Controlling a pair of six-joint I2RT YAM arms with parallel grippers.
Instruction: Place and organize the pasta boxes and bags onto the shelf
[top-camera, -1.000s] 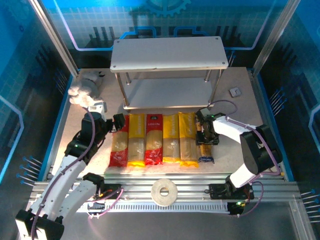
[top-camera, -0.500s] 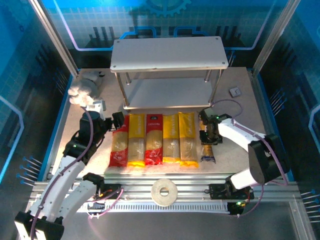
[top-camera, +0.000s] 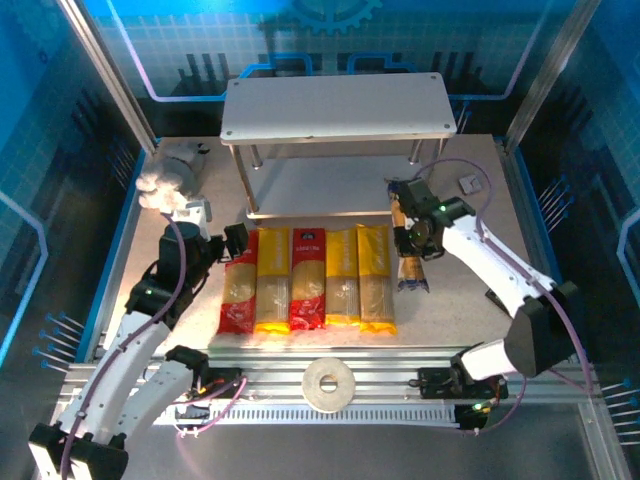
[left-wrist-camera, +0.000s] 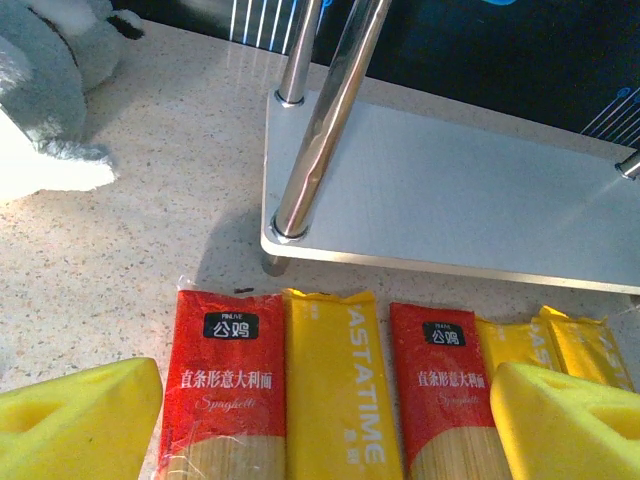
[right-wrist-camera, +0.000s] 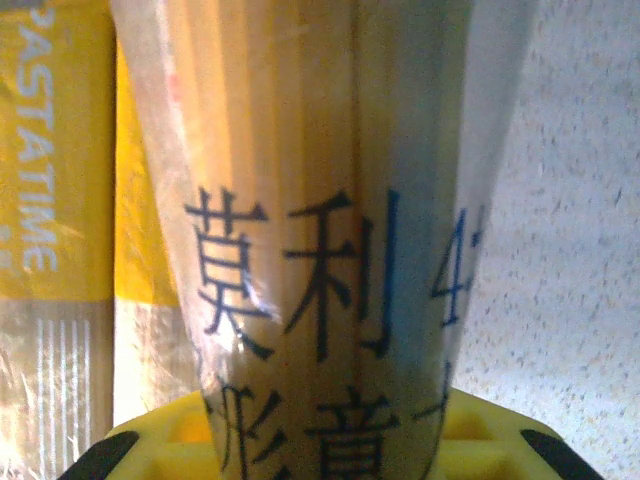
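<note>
Right gripper (top-camera: 420, 243): your jaws are clamped across the clear pack with dark blue ends (top-camera: 412, 278), roughly at mid-length. Your right wrist view confirms it: the yellow fingers (right-wrist-camera: 160, 447) sit either side of the clear film, with dark printed characters running across the pack (right-wrist-camera: 320, 200).

Pack position: just right of the row on the table (top-camera: 470, 290), angled, far end toward the right front leg of the shelf (top-camera: 338, 105). You cannot tell from above whether its near end touches the table.

Left gripper (top-camera: 235, 245): your jaws stand wide apart and hold nothing. It hovers at the far left end of the row. In your left wrist view the yellow pads (left-wrist-camera: 75, 420) flank the pack tops.

Row, left to right:
- red pack (top-camera: 238, 290)
- yellow pack (top-camera: 272, 285)
- second red pack (top-camera: 307, 280)
- two more yellow packs (top-camera: 342, 278) (top-camera: 376, 278)

All five lie flat, side by side and touching, just in front of the shelf's lower board (top-camera: 340, 185). Both boards are bare.

Other items: white tape roll (top-camera: 329, 384) on the near rails; grey and white plush toy (top-camera: 165, 180) at far left.
</note>
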